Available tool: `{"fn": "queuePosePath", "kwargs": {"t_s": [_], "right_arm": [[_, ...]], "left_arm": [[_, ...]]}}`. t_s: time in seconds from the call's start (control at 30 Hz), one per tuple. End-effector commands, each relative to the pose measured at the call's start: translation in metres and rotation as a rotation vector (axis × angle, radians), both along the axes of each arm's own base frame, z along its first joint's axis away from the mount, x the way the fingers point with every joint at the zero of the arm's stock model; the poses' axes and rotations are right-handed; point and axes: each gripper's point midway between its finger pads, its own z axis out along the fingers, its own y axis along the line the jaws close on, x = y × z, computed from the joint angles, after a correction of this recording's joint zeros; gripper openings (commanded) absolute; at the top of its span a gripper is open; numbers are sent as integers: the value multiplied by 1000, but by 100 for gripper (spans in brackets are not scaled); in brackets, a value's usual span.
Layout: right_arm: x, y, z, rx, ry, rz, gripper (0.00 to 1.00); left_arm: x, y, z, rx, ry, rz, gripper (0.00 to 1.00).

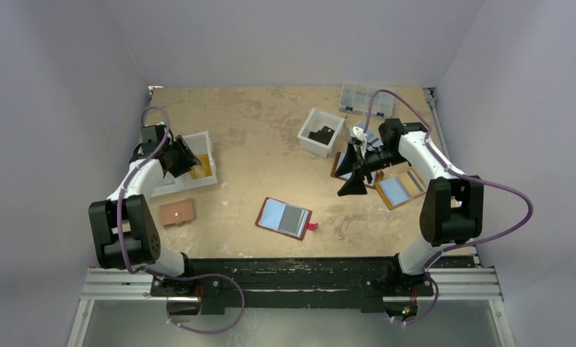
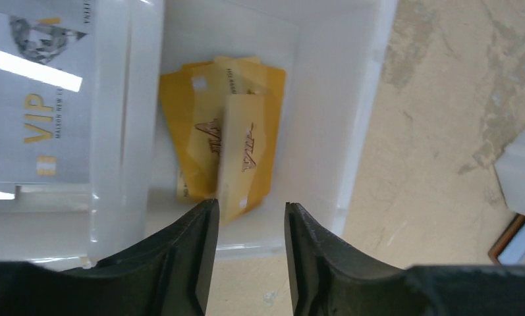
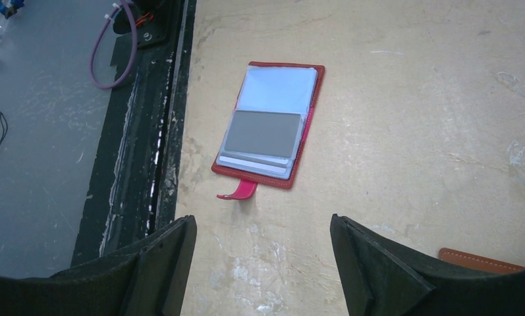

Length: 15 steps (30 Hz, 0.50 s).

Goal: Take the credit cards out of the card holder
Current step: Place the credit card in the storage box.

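Note:
The dark red card holder (image 1: pixel 283 217) lies open on the table near the front edge, its pink strap tab (image 1: pixel 312 226) to the right. In the right wrist view the card holder (image 3: pixel 312 112) shows a light blue credit card (image 3: pixel 276 89) on one page and a grey card (image 3: pixel 263 135) over a pale one on the other. My right gripper (image 3: pixel 261 220) hangs open above bare table, short of the strap (image 3: pixel 238 191). My left gripper (image 2: pixel 249 205) is open over a white bin (image 2: pixel 325 99) of gold cards (image 2: pixel 200 125), nothing between its fingers.
The white bin (image 1: pixel 207 141) has a second compartment with a VIP card (image 2: pixel 35 99). A small tan holder (image 1: pixel 177 212) lies front left. A white box (image 1: pixel 321 132), a clear organiser (image 1: pixel 366 97) and fold-out tan holders (image 1: pixel 400 188) sit near the right arm.

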Motion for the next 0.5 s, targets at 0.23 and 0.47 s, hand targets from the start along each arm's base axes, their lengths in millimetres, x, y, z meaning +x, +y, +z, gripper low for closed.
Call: {"fn": "queuePosePath", "kwargs": {"t_s": [0.23, 0.47], "right_arm": [[4, 2, 7, 26, -13, 2, 83], [3, 0, 5, 5, -11, 0, 83]], "left_arm": [[14, 30, 68, 98, -62, 130, 52], [10, 10, 133, 5, -212, 132, 52]]}}
